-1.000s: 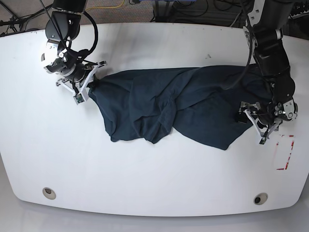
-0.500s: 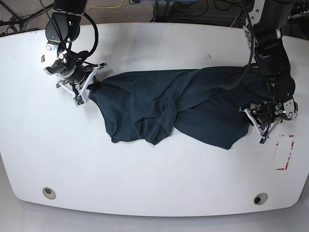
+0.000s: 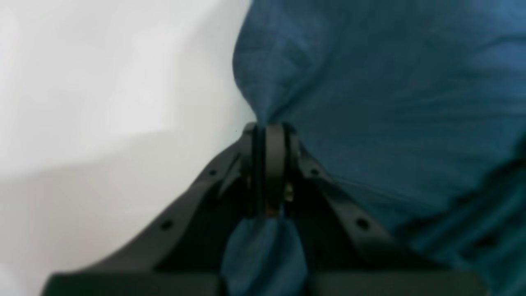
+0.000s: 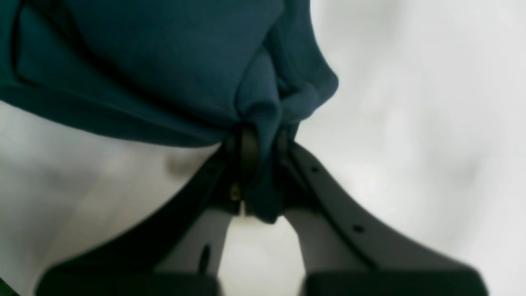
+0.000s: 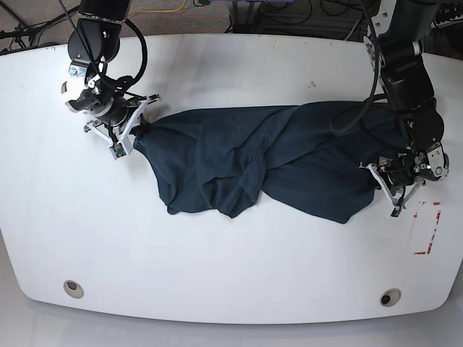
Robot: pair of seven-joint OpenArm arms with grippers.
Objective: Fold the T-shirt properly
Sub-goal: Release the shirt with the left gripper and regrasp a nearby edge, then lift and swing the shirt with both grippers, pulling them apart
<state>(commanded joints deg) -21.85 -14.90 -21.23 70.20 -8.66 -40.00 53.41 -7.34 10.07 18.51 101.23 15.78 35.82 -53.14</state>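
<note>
The dark navy T-shirt lies crumpled and stretched across the middle of the white table. My left gripper, on the base view's right, is shut on the shirt's right edge; the left wrist view shows its jaws pinching blue cloth. My right gripper, on the base view's left, is shut on the shirt's left end; the right wrist view shows a bunched fold clamped between the jaws.
A red-marked rectangle is on the table near the right edge, just beyond my left gripper. Two round holes sit near the table's front edge. Cables hang behind the table's far edge.
My left gripper has slid right with the shirt's edge, pulling the cloth tauter. My right gripper has stayed in place, holding its end.
</note>
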